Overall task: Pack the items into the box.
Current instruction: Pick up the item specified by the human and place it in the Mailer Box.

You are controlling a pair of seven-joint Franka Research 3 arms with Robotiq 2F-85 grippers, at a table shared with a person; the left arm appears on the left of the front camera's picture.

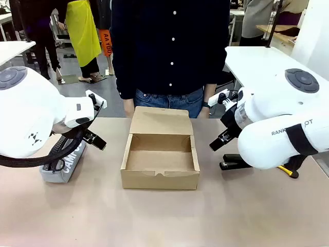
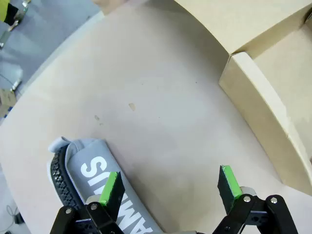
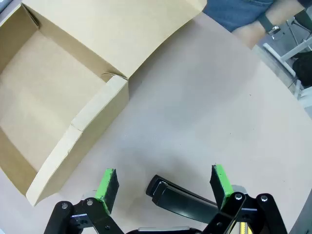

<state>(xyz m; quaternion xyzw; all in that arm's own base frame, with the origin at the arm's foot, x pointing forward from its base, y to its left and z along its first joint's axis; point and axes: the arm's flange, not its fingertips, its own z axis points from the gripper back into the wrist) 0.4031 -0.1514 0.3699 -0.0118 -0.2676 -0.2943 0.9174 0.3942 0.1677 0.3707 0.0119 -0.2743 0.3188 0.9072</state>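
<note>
The brown cardboard box stands open and empty at the table's middle, its flap lid leaning back toward the person. A grey CAMPUS pouch lies left of it, under my left arm. My left gripper hovers open over the pouch's end, one pad above the lettering; the box wall is to its right. The black stapler lies right of the box. My right gripper is open above the stapler, whose front end sits between the fingers. The box is at that view's left.
A person in a dark buttoned shirt stands at the far edge behind the box, a watch on one wrist. A yellow-and-black utility knife lies right of the stapler under my right arm. Bare tabletop lies in front of the box.
</note>
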